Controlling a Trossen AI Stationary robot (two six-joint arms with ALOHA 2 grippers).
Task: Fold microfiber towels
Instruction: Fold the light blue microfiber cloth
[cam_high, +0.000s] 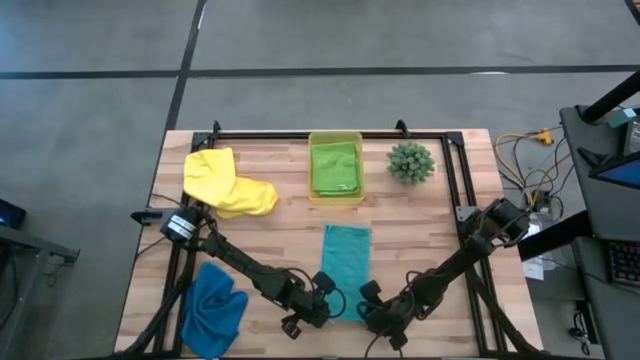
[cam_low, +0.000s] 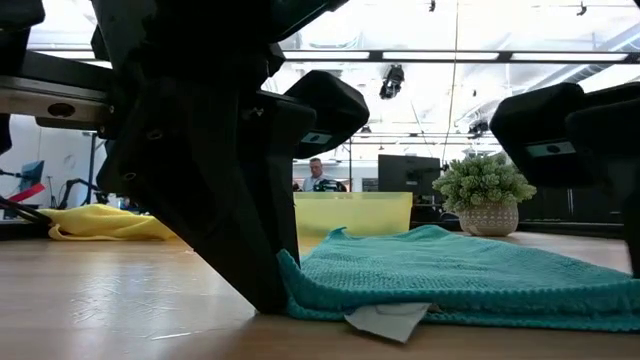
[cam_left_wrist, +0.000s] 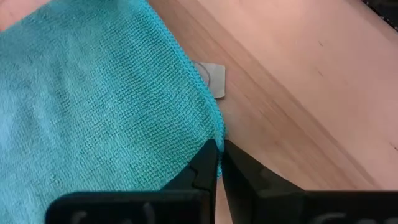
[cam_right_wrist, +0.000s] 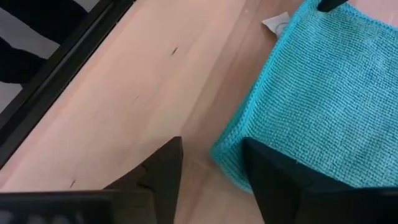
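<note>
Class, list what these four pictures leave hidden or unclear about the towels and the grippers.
- Teal towel: near edge hidden under both arms, high view.
- Left gripper: shut at the towel's hem; its hold on fabric is unclear, left wrist view.
- Green towel: hidden by the bin wall, low view.
- Blue towel: cut off by the picture's bottom edge, high view.

Wooden table (cam_high: 420, 225) with yellow towel (cam_high: 228, 182), teal towel (cam_high: 346, 255), blue towel (cam_high: 213, 305), bin (cam_high: 335, 196), plant (cam_high: 410, 161).

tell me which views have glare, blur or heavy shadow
Low view: bright ceiling lights wash out the background, and the near arm is a dark silhouette. Left wrist view: the jaws at the edge of the teal towel look soft. High view: evenly lit, no strong shadows on the table.
</note>
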